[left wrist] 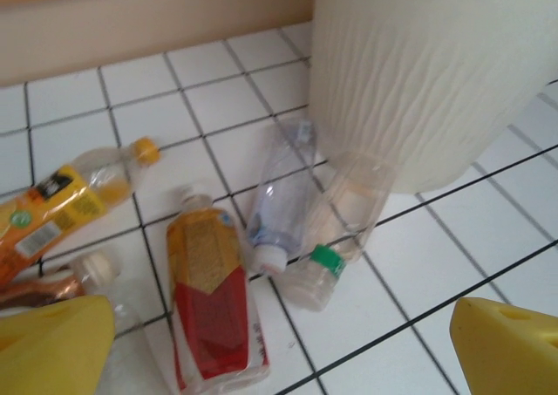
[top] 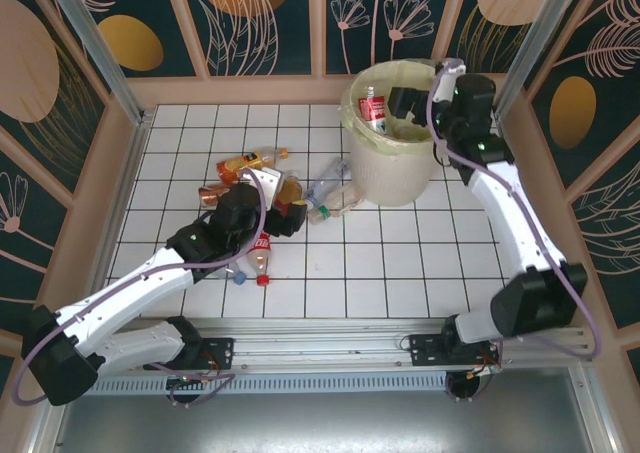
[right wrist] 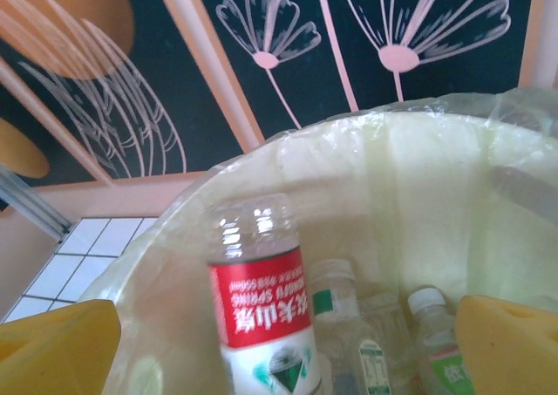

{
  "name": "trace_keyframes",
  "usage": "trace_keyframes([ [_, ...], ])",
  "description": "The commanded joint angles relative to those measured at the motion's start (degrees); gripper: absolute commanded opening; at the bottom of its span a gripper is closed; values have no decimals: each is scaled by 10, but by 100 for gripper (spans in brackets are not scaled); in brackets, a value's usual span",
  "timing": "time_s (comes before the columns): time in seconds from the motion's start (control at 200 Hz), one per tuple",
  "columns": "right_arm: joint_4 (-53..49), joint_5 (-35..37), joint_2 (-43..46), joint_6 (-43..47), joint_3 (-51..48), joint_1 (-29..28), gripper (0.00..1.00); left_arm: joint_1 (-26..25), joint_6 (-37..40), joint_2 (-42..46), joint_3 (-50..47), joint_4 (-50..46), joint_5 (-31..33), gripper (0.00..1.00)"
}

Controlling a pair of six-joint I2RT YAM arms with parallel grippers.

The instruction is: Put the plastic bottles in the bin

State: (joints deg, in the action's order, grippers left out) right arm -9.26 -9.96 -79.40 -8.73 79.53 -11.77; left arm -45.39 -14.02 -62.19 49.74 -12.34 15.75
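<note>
My right gripper (top: pixel 407 103) hangs open over the bin (top: pixel 392 168), a cream bucket with a yellowish bag liner (right wrist: pixel 366 160). A red-labelled plastic bottle (right wrist: pixel 259 312) stands loose between its yellow fingertips (right wrist: pixel 57 347), bottom up and touching neither. More bottles (right wrist: pixel 344 325) lie inside the bin. My left gripper (top: pixel 285 205) is open well above several bottles lying on the tiles. A red-and-yellow labelled bottle (left wrist: pixel 209 299), a bluish clear one (left wrist: pixel 283 203) and a green-capped one (left wrist: pixel 340 229) lie ahead of its fingers (left wrist: pixel 506 347). A Coca-Cola bottle (top: pixel 262 256) lies beside the left arm.
The bin wall (left wrist: pixel 427 64) rises right behind the green-capped bottle. An orange-capped bottle (left wrist: pixel 83 194) and a copper-coloured one (left wrist: pixel 39 289) lie to the left. Wooden walls (top: pixel 240 91) border the white tiled table. Open tiles (top: pixel 400 263) stretch across the near right.
</note>
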Motion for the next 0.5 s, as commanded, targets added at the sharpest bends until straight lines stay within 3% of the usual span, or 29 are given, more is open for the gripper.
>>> trace_keyframes([
  [0.0, 63, 67, 69, 80, -47, -40, 99, -1, -40, -23, 22, -63, 45, 99],
  [0.085, 32, 100, 95, 72, -57, -58, 99, -1, -57, -36, 21, -76, 42, 99],
  [0.33, -32, 12, 184, 5, -135, -112, 98, 10, -90, -108, 40, -111, 68, 99],
  [0.495, -67, -40, 215, -39, -182, -172, 97, 30, -94, -182, 65, -119, 39, 96],
])
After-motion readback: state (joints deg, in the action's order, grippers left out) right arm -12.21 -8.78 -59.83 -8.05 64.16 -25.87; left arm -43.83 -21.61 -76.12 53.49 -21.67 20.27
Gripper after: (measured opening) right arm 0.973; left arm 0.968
